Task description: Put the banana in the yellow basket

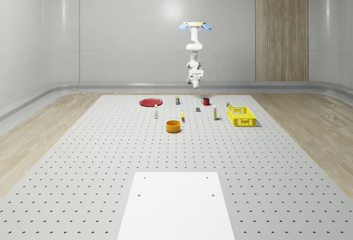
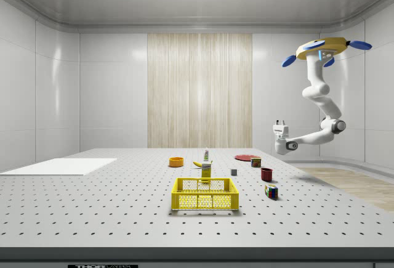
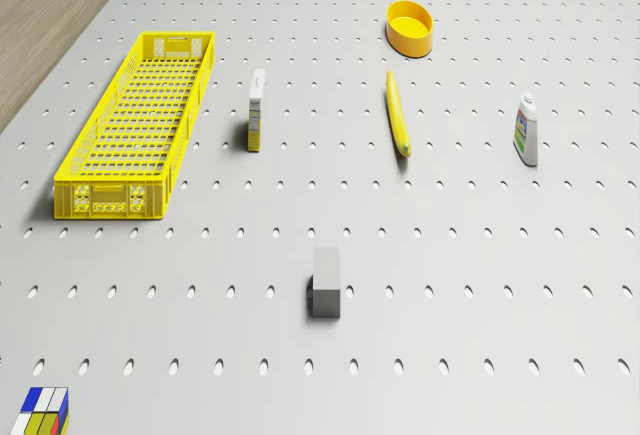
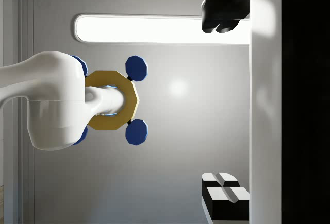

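The drone (image 2: 323, 49) hovers high up in the air, over the far edge of the worktop (image 1: 83, 157). Its white arm (image 2: 320, 98) hangs down & bends. The gripper (image 2: 280, 122) sits at the arm's end, way above the worktop, & points up. In the wrist view the two black fingers (image 4: 221, 13) are spread wide apart w/ nothing btw them.

The banana (image 3: 398, 113) lies flat on the worktop, not in the basket. It's near the orange bowl (image 3: 410, 28), w/ a white bottle (image 3: 527, 130) on one side & a small carton (image 3: 257, 110) on the other. The carton stands btw the banana & the yellow basket (image 3: 95, 198). The basket sits well apart from the banana, close to the worktop's edge at the whole-scene view's right, by the wood floor. Nothing is in it.

A grey block (image 3: 327, 282) & a coloured cube (image 3: 42, 410) sit nearer the far edge. A red plate (image 1: 150, 102) & a red mug (image 1: 206, 101) are by that far edge too.
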